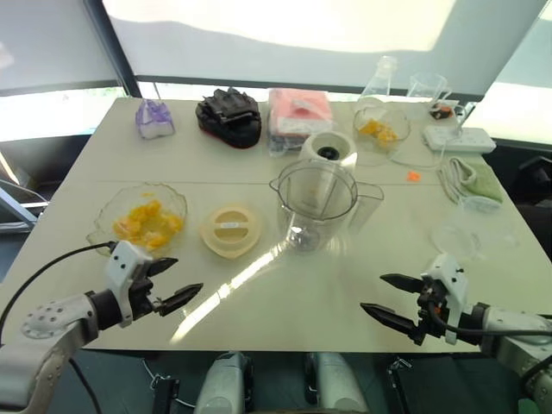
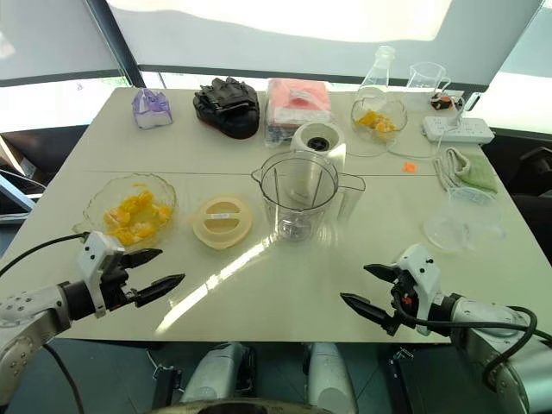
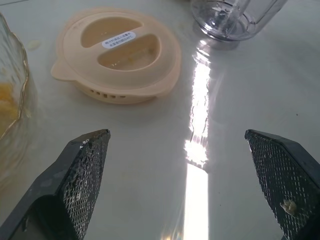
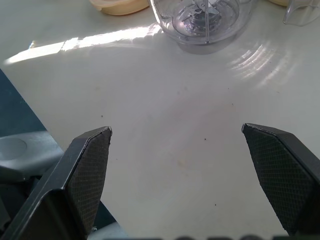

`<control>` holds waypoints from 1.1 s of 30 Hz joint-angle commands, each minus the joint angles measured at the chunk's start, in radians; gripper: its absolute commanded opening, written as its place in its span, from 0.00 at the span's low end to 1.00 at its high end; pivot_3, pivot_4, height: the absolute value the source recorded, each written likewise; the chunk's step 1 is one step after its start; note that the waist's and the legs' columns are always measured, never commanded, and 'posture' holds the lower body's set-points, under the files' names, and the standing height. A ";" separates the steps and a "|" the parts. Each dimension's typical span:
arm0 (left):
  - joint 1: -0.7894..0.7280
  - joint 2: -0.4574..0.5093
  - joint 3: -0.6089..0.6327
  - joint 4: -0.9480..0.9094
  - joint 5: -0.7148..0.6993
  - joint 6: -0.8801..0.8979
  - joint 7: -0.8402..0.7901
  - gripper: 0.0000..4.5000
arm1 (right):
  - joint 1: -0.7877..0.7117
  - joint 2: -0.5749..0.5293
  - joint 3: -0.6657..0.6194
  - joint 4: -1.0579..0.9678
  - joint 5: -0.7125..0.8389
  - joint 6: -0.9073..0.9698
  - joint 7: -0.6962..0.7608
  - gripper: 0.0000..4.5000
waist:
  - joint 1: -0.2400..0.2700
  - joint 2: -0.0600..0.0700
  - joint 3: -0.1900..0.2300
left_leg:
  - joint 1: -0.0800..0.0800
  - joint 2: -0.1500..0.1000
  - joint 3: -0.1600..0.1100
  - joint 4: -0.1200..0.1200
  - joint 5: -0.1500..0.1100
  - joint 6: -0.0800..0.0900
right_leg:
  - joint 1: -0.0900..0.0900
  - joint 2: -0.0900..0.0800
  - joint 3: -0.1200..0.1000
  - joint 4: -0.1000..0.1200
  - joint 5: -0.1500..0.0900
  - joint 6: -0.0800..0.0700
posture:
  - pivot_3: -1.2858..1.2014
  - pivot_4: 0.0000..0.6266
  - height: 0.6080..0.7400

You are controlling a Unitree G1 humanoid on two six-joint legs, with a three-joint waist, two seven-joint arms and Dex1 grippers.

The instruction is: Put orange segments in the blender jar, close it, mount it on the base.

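Bare table point(image 1: 285, 293) before both pincers; lid point(image 1: 230, 230) flanks blender jar point(image 1: 316, 207).

Lab: flask point(image 1: 380, 76), beaker point(image 1: 426, 85), test table point(image 1: 285, 302).

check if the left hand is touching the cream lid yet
Apart. In the left wrist view the left hand is open, with bare table between its fingertips and the cream lid; the left eye view shows the same gap.
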 commanded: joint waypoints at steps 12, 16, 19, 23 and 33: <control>-0.017 -0.011 0.034 -0.024 -0.018 -0.005 0.030 1.00 | -0.023 -0.001 0.008 -0.024 0.015 0.005 -0.010 0.98 | 0.002 0.000 0.000 | 0.000 0.000 0.000 0.000 0.000 0.000 | 0.000 0.000 0.000 0.000 0.000 0.000 | 0.52 0.24 1.00; -0.032 -0.018 0.031 -0.017 -0.021 -0.003 0.036 1.00 | -0.032 -0.004 0.012 -0.018 0.013 0.002 -0.011 0.98 | 0.002 0.000 0.000 | 0.000 0.000 -0.001 0.000 0.000 0.000 | 0.000 0.000 -0.001 0.000 0.000 0.000 | 0.52 0.24 1.00; -0.037 -0.019 0.030 -0.013 -0.018 -0.007 0.035 1.00 | -0.038 -0.005 0.017 -0.013 0.010 0.001 -0.010 0.98 | 0.002 0.000 0.000 | 0.000 0.000 -0.001 0.000 0.000 0.000 | 0.000 0.000 -0.001 0.000 0.000 0.000 | 0.52 0.24 1.00; -0.040 -0.006 0.048 0.014 -0.001 -0.025 0.023 1.00 | -0.061 -0.004 0.024 -0.008 0.011 0.006 -0.018 0.98 | 0.001 0.000 0.000 | 0.000 0.000 -0.001 0.000 0.000 0.000 | 0.000 0.000 -0.001 0.000 0.000 0.000 | 0.52 0.24 1.00; -0.269 0.229 -0.009 0.149 0.078 -0.130 -0.216 1.00 | -0.065 -0.128 -0.118 -0.135 0.098 0.105 0.019 0.98 | 0.005 0.001 0.001 | -0.001 0.000 -0.003 0.000 -0.001 -0.002 | -0.001 -0.001 -0.004 -0.002 0.000 0.000 | 0.52 0.24 1.00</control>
